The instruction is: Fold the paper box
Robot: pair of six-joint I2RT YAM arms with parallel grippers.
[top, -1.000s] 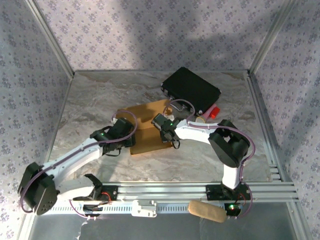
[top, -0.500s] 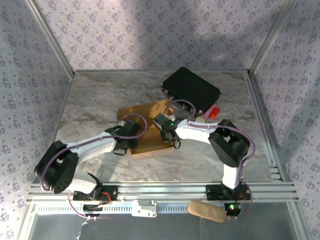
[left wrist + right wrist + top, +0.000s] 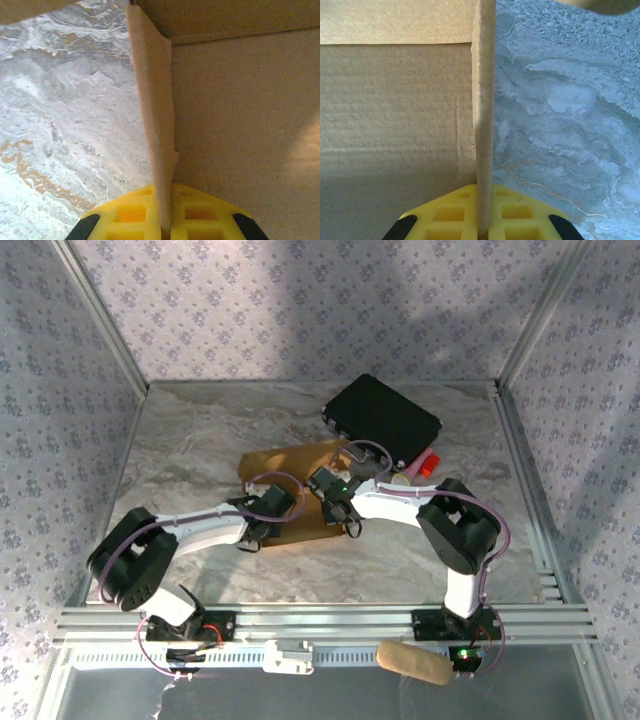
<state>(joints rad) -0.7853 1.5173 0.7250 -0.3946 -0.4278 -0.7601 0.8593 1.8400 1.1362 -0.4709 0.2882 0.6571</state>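
The paper box (image 3: 292, 464) is tan-brown kraft cardboard lying mid-table between both arms. My left gripper (image 3: 280, 510) is at its left side. In the left wrist view the yellow fingers (image 3: 125, 217) are shut on the edge of an upright side flap (image 3: 154, 100), with the box's floor panel (image 3: 240, 130) to the right. My right gripper (image 3: 334, 498) is at the box's right side. In the right wrist view its yellow fingers (image 3: 520, 215) are shut on an upright cardboard wall (image 3: 484, 90), with the box's inner panel (image 3: 395, 110) to the left.
A black case (image 3: 382, 420) lies right behind the box at the back right, with a small red object (image 3: 428, 464) beside it. A tan cylinder (image 3: 412, 662) rests on the front rail. Marbled tabletop (image 3: 180, 450) spreads to the left; metal frame posts (image 3: 100, 315) bound the cell.
My left arm swung right along the box's left side and its jaws closed on the side flap. The box's left part has shifted. The right arm has stayed put.
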